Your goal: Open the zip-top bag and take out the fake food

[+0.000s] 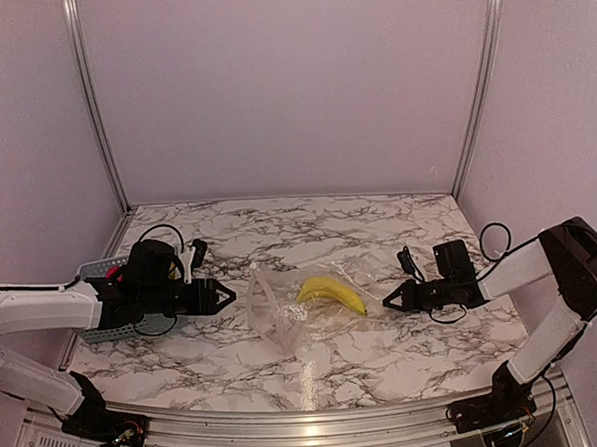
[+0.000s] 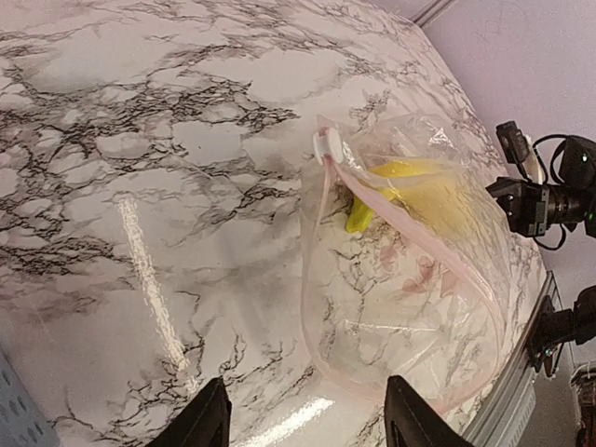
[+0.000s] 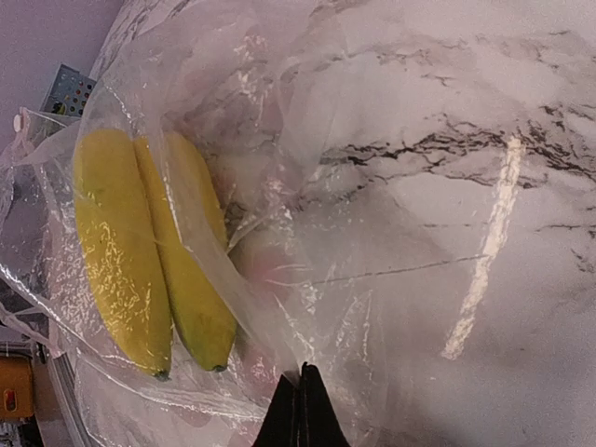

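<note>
The clear zip-top bag [image 1: 282, 322] lies mid-table, its pink zip edge [image 2: 321, 279] gaping in a loop toward the left arm, with a white slider [image 2: 326, 146] at its end. Two yellow bananas lie inside the bag [image 3: 372, 168]. In the right wrist view the bananas sit under crinkled plastic. My right gripper [image 3: 301, 374] is shut on a fold of the bag's far end [image 1: 388, 301]. My left gripper [image 2: 307, 386] is open just short of the bag's mouth [image 1: 228, 295], with nothing between its fingers.
A light blue slatted basket [image 1: 103, 268] stands at the left, partly under the left arm; a corner of the basket [image 3: 65, 93] shows in the right wrist view. The table's front rail [image 1: 309, 428] runs along the near edge. Walls close off the back and sides.
</note>
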`<action>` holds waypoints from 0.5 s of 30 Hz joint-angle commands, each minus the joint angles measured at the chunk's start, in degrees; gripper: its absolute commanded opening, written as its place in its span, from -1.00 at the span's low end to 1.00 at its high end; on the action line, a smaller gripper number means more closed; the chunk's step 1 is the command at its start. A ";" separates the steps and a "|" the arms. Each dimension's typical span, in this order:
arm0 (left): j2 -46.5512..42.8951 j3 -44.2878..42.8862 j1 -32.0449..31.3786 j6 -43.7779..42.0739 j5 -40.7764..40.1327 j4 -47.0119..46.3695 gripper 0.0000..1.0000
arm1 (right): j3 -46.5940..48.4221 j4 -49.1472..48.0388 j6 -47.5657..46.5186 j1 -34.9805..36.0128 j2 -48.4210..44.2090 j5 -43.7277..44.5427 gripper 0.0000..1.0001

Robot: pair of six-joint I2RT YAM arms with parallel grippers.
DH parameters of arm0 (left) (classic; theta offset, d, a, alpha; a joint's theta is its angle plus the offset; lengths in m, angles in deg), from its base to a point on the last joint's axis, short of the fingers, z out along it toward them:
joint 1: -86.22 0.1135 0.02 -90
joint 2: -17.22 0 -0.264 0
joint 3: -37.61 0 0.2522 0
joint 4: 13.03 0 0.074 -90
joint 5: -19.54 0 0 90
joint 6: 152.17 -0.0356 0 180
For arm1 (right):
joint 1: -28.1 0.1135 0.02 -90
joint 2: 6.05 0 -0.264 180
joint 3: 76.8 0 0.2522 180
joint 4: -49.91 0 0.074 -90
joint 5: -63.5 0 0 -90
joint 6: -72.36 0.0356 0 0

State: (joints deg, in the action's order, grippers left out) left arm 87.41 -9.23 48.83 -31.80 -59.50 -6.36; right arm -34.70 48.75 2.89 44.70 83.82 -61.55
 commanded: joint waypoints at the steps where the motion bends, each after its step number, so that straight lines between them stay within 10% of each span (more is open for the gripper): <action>1: 7.04 -3.27 -4.08 -2.93 3.96 -9.14 0.09 | 0.64 0.36 -0.55 0.10 -1.46 -0.09 -1.00; 15: 29.57 -14.21 -8.45 -5.74 7.39 -21.91 -0.08 | 3.68 3.87 -1.96 0.10 -1.79 -0.31 -1.00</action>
State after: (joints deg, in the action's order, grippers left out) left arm 113.53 -22.08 40.70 -36.07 -53.70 -21.27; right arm -33.54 50.65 2.17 44.70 82.81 -61.59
